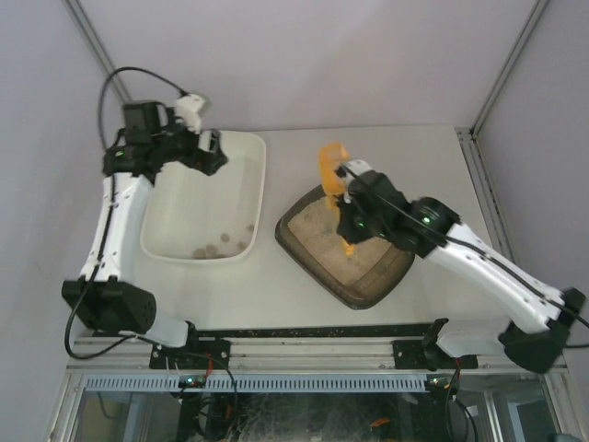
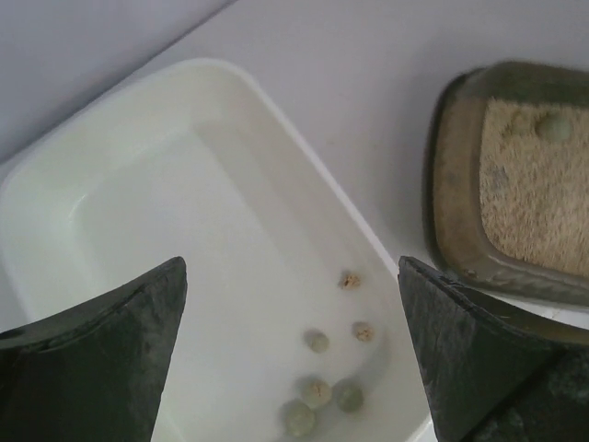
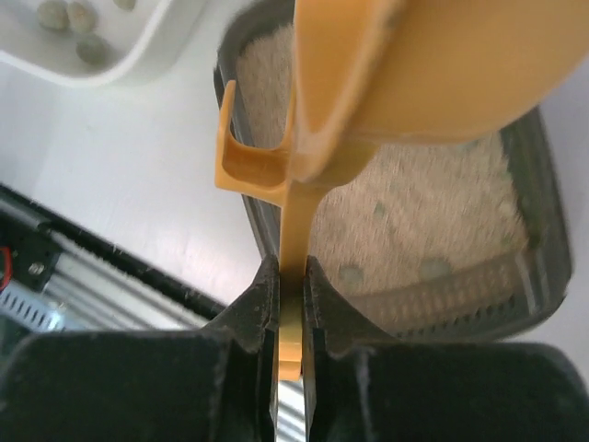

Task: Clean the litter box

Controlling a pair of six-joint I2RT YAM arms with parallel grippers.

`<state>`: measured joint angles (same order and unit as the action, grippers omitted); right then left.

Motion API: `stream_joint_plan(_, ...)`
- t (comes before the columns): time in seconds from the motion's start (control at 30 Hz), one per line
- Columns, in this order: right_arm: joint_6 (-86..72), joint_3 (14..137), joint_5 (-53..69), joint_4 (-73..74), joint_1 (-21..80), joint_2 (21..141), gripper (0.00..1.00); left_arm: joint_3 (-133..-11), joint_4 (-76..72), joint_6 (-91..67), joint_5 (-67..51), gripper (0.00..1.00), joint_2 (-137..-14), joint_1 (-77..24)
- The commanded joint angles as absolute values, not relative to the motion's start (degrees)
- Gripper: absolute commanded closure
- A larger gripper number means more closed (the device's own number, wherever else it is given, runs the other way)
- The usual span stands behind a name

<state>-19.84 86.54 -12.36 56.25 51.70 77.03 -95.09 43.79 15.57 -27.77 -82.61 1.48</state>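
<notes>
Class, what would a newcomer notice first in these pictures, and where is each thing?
The orange scoop stands out most: the right gripper is shut on its handle and holds it above the sandy litter box at the centre-right. Next comes the white tub on the left, with a few small lumps at its near end. The left gripper hangs open over it.

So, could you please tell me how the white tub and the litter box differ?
The white tub is cream-white; the litter box is dark olive-brown. The white tub holds only a few small pellets on a bare floor; the litter box is filled with beige litter. Both are shallow, rectangular, round-cornered trays.
</notes>
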Motion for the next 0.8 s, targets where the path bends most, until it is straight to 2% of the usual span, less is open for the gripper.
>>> stream_joint_plan(0.0, -30.57, 71.44, -2.47, 50.78, 48.25, 64.12, 1.00, -96.28, 43.16, 32.83, -26.83, 0.00, -89.48, -12.34)
stream_joint_plan(0.13, -34.90, 63.95, -4.43, 52.64, 47.13, 55.69, 1.00, -99.95, 44.15, 36.71, -20.23, 0.00, -98.82, -22.85)
stream_joint_plan(0.3, -38.60, 58.65, -4.49, 52.94, 47.02, 49.60, 1.00, -107.99, 44.39, 38.86, -16.25, 0.00, -109.44, -31.08)
stream_joint_plan(0.53, -40.05, 56.01, -5.71, 55.41, 46.47, 44.07, 1.00, -119.25, 46.27, 41.61, -13.23, 0.00, -121.79, -34.42)
stream_joint_plan(0.77, -39.44, 52.69, -3.21, 55.49, 42.29, 40.19, 1.00, -122.70, 47.04, 42.05, -10.87, 0.03, -127.81, -34.80)
